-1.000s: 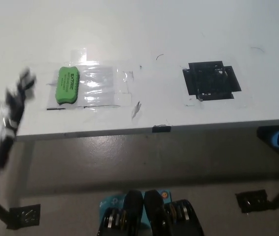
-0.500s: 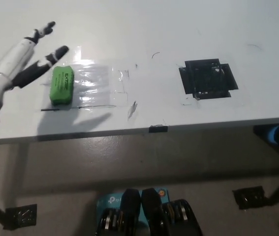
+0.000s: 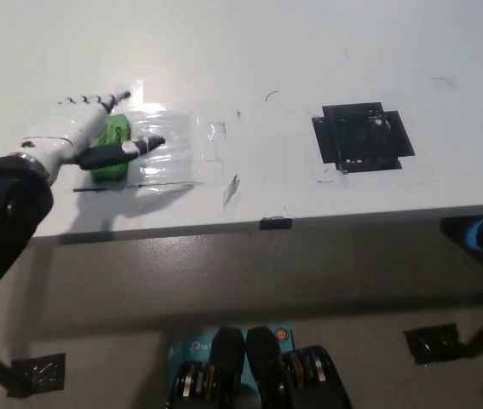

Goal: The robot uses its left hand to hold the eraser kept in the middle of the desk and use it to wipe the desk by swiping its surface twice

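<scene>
Head view: eraser (image 3: 113, 148) below spread fingers (image 3: 130, 148) of left hand (image 3: 71, 132).

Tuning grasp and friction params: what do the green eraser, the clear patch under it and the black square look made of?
Green eraser: likely moulded plastic, matte, even colour; its pad is hidden.
Clear patch: looks like glossy plastic film or tape, given the glare streaks and wrinkles.
Black square: probably overlapping strips of dull black tape, with stepped edges.
Desk: smooth white laminate, apparently.

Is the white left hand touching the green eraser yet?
Cannot tell. In the head view the left hand overlaps the green eraser from above, hiding any contact or gap.
</scene>
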### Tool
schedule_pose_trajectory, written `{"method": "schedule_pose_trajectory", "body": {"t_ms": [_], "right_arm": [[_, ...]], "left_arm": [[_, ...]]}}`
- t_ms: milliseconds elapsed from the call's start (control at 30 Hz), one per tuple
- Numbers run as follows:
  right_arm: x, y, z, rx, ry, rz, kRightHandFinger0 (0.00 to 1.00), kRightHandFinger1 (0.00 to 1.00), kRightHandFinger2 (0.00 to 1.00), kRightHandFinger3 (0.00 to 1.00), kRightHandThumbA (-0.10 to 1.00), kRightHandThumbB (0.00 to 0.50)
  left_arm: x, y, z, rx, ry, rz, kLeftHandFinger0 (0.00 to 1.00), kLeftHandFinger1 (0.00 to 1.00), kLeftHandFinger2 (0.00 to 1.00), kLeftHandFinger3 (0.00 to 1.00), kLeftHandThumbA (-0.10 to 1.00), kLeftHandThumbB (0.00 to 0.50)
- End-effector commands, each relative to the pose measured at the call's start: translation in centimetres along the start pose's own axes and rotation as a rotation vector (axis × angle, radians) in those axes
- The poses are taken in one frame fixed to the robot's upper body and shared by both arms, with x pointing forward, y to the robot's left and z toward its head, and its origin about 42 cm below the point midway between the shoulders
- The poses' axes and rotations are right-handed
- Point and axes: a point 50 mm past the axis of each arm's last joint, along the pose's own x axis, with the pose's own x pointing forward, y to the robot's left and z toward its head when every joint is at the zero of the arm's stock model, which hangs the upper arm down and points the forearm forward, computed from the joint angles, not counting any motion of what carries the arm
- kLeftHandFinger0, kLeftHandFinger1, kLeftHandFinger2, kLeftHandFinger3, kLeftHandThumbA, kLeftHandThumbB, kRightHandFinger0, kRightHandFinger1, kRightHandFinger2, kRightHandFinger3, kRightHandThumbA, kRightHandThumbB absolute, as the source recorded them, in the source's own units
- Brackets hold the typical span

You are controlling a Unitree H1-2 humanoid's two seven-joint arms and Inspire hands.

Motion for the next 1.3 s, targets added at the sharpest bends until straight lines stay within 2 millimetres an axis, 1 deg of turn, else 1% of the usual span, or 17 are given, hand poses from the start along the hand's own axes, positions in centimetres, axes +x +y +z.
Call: {"method": "schedule_pose_trajectory", "body": {"t_ms": [0,67,200,267,300,400,467,500,567,633,700,800,900,933,1000,1133,1267], "right_arm": [[0.0,-0.6,1.0,0.007,-0.036,0.005,1.0,0.97,0.93,0.94,1.0,0.104],[-0.1,-0.6,1.2,-0.007,-0.03,0.0,0.98,0.96,0.92,0.93,1.0,0.085],[0.1,-0.4,1.3,-0.012,-0.037,0.012,0.99,0.98,0.94,0.97,1.0,0.074],[0.1,-0.4,1.4,-0.004,-0.039,0.014,0.97,0.95,0.92,0.95,1.0,0.119],[0.1,-0.4,1.4,-0.003,-0.041,0.013,0.95,0.94,0.9,0.92,1.0,0.19],[0.3,-0.5,1.7,-0.002,-0.052,0.015,0.93,0.93,0.9,0.92,1.0,0.201],[0.4,-0.4,1.8,0.005,-0.045,0.016,0.92,0.93,0.9,0.92,1.0,0.185],[0.5,-0.3,1.9,0.009,-0.049,0.017,0.91,0.92,0.89,0.92,1.0,0.181],[0.6,-0.4,2.1,0.007,-0.052,0.014,0.9,0.92,0.89,0.9,1.0,0.207],[0.6,-0.3,2.2,0.008,-0.056,0.013,0.91,0.92,0.9,0.9,1.0,0.21],[0.6,-0.3,2.4,0.007,-0.06,0.012,0.93,0.94,0.91,0.91,1.0,0.147],[0.8,-0.3,2.8,0.012,-0.069,0.009,0.95,0.94,0.91,0.93,1.0,0.169],[1.1,-0.4,3.1,0.008,-0.079,0.016,0.94,0.94,0.91,0.93,1.0,0.16],[1.2,-0.3,3.1,0.001,-0.086,0.017,0.94,0.94,0.9,0.93,1.0,0.105],[1.3,-0.3,3.2,-0.006,-0.095,0.021,0.95,0.94,0.9,0.94,1.0,0.085],[1.4,-0.1,3.4,0.004,-0.093,0.018,0.94,0.92,0.88,0.89,1.0,0.086],[1.3,0.1,3.3,0.009,-0.089,0.011,0.93,0.92,0.87,0.87,1.0,0.089]], "left_arm": [[1.3,9.3,-3.7,0.88,0.075,0.18,1.0,1.0,1.0,1.0,1.0,0.465],[1.9,7.2,-4.4,0.886,0.083,0.142,1.0,1.0,1.0,1.0,1.0,0.469],[2.0,6.6,-4.9,0.93,0.099,0.142,1.0,1.0,1.0,1.0,1.0,0.484],[2.4,5.5,-5.4,0.917,0.123,0.093,1.0,1.0,1.0,1.0,1.0,0.494],[2.3,4.7,-5.5,0.904,0.137,0.056,1.0,1.0,1.0,1.0,1.0,0.496],[2.1,3.9,-5.5,0.836,0.116,0.049,1.0,1.0,1.0,1.0,1.0,0.492],[2.2,2.3,-5.6,0.792,0.122,0.043,1.0,1.0,1.0,1.0,1.0,0.489],[2.1,1.9,-5.1,0.758,0.118,0.033,1.0,1.0,1.0,1.0,1.0,0.469],[2.0,-0.1,-4.1,0.664,0.057,0.05,1.0,1.0,1.0,1.0,1.0,0.47],[2.0,-0.7,-3.6,0.669,0.038,0.071,1.0,1.0,1.0,1.0,1.0,0.474],[2.1,-2.1,-2.4,0.628,0.008,0.06,1.0,1.0,1.0,1.0,1.0,0.492],[2.6,-3.1,-1.0,0.597,-0.028,0.055,1.0,1.0,1.0,1.0,1.0,0.494],[2.7,-3.6,0.5,0.578,-0.069,0.071,1.0,1.0,1.0,1.0,1.0,0.5],[2.6,-3.7,1.1,0.556,-0.093,0.069,1.0,1.0,1.0,1.0,1.0,0.491],[2.6,-3.6,1.8,0.537,-0.107,0.075,1.0,1.0,1.0,1.0,1.0,0.49],[2.7,-3.8,2.7,0.42,-0.126,0.107,1.0,1.0,1.0,1.0,1.0,0.472],[2.7,-3.5,3.0,0.363,-0.12,0.064,1.0,1.0,1.0,1.0,1.0,0.486]]}}
